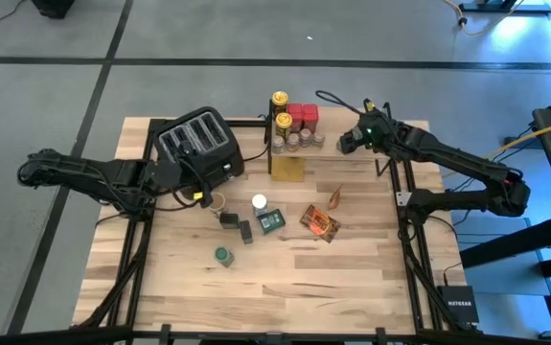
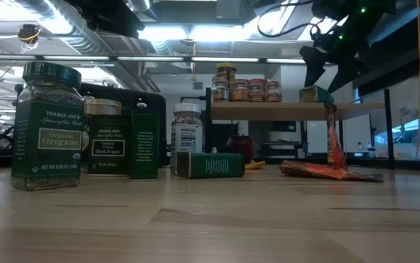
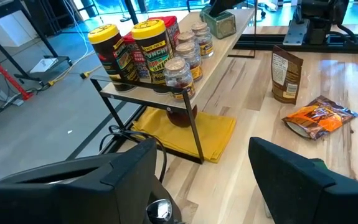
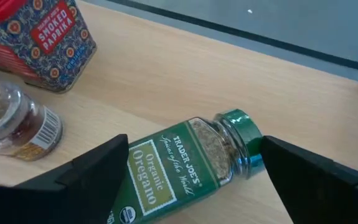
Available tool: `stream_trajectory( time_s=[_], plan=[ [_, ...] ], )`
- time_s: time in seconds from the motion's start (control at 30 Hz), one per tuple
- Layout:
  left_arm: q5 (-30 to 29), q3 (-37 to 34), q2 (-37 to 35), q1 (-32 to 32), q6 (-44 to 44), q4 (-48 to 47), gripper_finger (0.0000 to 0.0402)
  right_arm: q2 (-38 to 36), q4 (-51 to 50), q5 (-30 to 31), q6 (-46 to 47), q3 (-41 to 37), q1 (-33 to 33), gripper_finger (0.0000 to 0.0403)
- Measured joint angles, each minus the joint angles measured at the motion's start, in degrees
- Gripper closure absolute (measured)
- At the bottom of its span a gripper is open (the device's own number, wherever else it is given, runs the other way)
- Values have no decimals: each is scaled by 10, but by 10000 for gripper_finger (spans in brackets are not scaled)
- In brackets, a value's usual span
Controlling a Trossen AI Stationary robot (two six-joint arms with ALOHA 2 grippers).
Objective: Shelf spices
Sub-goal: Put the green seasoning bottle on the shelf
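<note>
An oregano jar [image 4: 188, 165] lies on its side on the shelf [image 1: 328, 149], beside a paprika tin [image 4: 38, 37] and a glass jar [image 4: 10, 121]. The right end effector [image 1: 352, 142] hovers over it, fingers spread to either side and clear of the glass. More spices stand at the shelf's other end, led by two yellow-lidded jars [image 1: 281, 110]. On the tabletop [image 1: 285, 278] below lie a foil packet [image 1: 319, 222], a green tin [image 1: 271, 220] and another oregano jar [image 1: 222, 256]. The left end effector [image 1: 198, 196], also spread, waits beside the toaster [image 1: 198, 144].
</note>
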Motion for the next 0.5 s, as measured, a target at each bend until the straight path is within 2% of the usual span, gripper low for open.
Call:
stream_trajectory(
  time_s=[0.2,0.5],
  plan=[
    [0,0,0,0,0,0,153,1,16,15,-53,-1,0,31],
    [0,0,0,0,0,0,153,-4,62,3,-102,-3,0,31]
  ],
)
